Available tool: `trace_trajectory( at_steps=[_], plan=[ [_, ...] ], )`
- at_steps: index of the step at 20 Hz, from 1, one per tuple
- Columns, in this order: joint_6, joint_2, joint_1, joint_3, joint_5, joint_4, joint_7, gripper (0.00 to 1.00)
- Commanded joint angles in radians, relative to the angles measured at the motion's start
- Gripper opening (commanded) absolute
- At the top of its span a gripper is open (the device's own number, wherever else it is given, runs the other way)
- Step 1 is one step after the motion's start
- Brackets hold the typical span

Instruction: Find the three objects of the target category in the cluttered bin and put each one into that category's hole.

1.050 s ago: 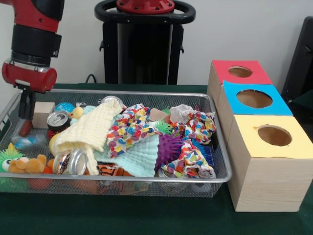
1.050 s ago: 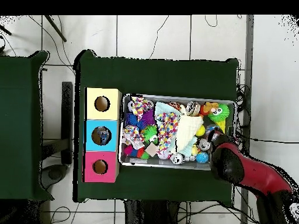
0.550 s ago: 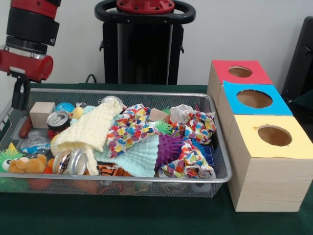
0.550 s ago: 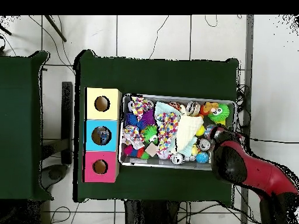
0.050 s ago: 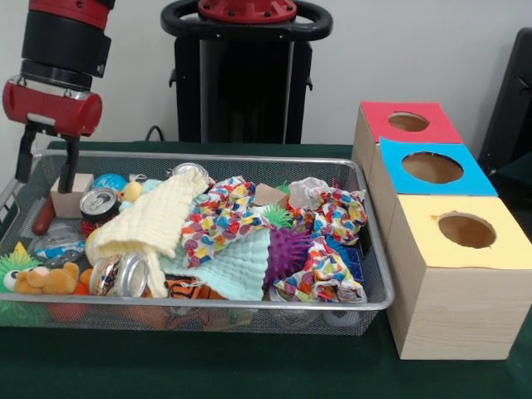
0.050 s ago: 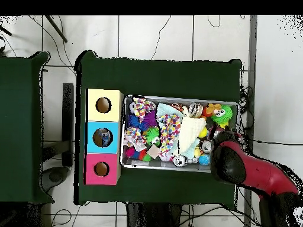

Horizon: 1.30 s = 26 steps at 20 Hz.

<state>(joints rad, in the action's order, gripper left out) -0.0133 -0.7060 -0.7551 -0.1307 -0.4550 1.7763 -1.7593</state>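
Note:
My gripper hangs open and empty over the far left corner of the mesh bin, its fingers just above a wooden block. A brown stick-like thing lies below it by the bin wall. An upright can stands next to the block, and a lying can sits nearer the front. At the right stand the red box, blue box and yellow box, each with a round hole. In the overhead view the red arm hides the gripper.
A cream cloth, patterned cloths, a purple spiky ball, a green spiky toy and an orange plush fill the bin. A second wooden block lies mid-bin. Green table cloth spreads in front.
The gripper has risen out of the bin's left corner with nothing in it, then shifted slightly right, and its fingers now stand apart over the wooden block.

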Motion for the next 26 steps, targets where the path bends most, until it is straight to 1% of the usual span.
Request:
trace_trajectory(
  at_steps=[1, 4, 5, 6, 14, 19, 26],
  plan=[
    [-0.079, 0.038, 0.025, -0.026, 0.012, 0.057, -0.105, 1.0],
    [-0.039, 0.071, 0.033, -0.014, 0.02, 0.055, -0.134, 1.0],
    [-0.028, 0.083, 0.043, 0.001, 0.027, 0.05, -0.148, 1.0],
    [-0.036, 0.083, 0.04, -0.005, 0.031, 0.049, -0.146, 1.0],
    [-0.008, 0.12, 0.025, -0.025, 0.032, 0.035, -0.146, 1.0],
    [0.029, 0.176, 0.038, -0.013, 0.027, 0.006, -0.152, 1.0],
    [0.065, 0.211, 0.056, 0.006, 0.028, -0.012, -0.162, 1.0]
  ],
)
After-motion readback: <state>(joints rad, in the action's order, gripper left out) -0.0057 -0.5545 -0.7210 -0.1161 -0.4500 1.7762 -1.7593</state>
